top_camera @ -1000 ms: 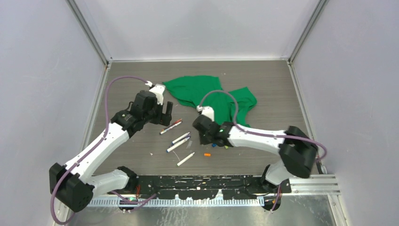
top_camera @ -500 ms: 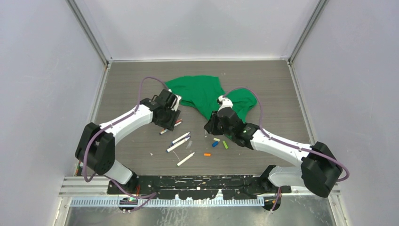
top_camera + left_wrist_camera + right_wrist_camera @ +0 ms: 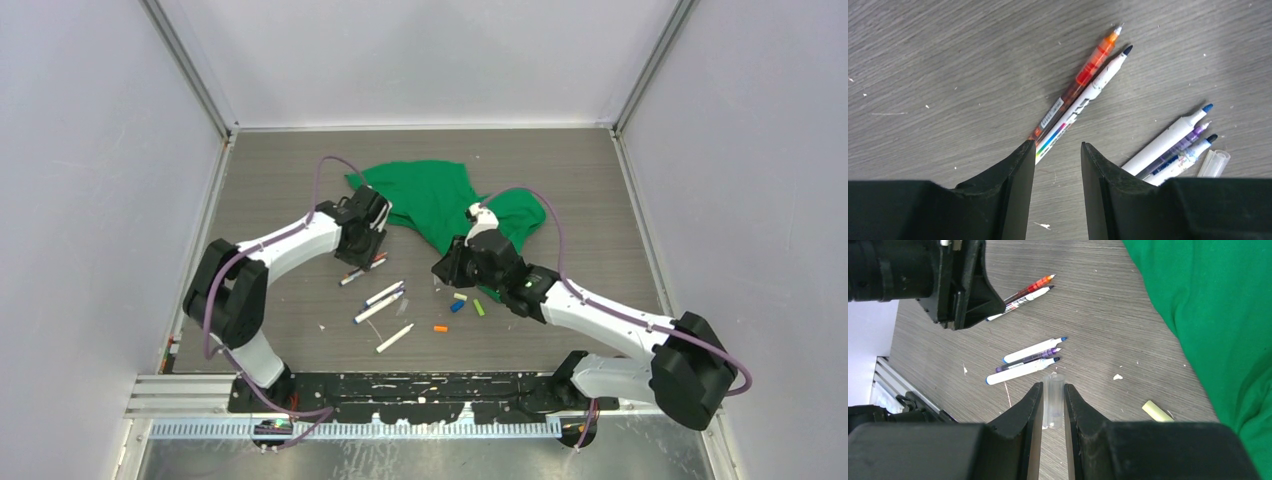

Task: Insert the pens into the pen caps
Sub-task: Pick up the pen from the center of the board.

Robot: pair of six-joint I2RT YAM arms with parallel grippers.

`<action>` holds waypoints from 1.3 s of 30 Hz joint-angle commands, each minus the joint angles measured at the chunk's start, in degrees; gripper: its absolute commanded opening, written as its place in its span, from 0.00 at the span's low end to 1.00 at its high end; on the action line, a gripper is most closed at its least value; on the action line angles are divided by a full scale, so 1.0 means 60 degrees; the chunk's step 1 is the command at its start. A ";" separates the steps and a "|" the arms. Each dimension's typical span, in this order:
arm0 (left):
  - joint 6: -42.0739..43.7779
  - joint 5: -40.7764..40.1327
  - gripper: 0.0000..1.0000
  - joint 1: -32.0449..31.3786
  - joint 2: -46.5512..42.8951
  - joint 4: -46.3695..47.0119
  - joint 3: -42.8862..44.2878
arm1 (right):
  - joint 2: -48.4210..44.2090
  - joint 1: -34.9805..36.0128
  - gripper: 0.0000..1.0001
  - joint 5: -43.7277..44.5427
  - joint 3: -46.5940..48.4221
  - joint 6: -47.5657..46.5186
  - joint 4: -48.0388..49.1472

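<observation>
Two pens lie side by side, an orange one (image 3: 1083, 75) and a white one with a black tip (image 3: 1093, 87). My left gripper (image 3: 1057, 145) hangs over their rear ends, open, with bare table between its fingers. In the top view it (image 3: 362, 252) sits over that pair (image 3: 368, 266). Three more pens, two white and one purple, lie together, and a single pen (image 3: 395, 337) lies nearer the front. My right gripper (image 3: 1053, 386) is shut on a clear pen cap (image 3: 1054, 402), just short of the three pens' tips. Yellow (image 3: 460, 296), blue (image 3: 456, 306), green (image 3: 478, 307) and orange (image 3: 440, 328) caps lie loose.
A crumpled green cloth (image 3: 430, 195) covers the table behind both grippers and fills the right side of the right wrist view (image 3: 1213, 305). White walls enclose the table on three sides. Small white specks dot the wood-grain top.
My left gripper has moved onto the rear ends of the orange and white pens and its jaws have narrowed. The right gripper stays shut on the clear cap.
</observation>
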 commanded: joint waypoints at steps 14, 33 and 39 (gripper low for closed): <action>-0.0032 -0.0602 0.35 0.0054 0.1237 0.0531 0.0906 | -0.0795 -0.0144 0.12 -0.0146 -0.0388 0.0305 0.0597; -0.0053 -0.0545 0.31 0.0141 0.1848 0.0438 0.1062 | -0.0975 -0.0217 0.13 -0.0234 -0.0512 0.0402 0.0612; -0.0078 -0.0459 0.30 0.0184 0.1976 0.0371 0.1118 | -0.1065 -0.0222 0.14 -0.0226 -0.0547 0.0424 0.0611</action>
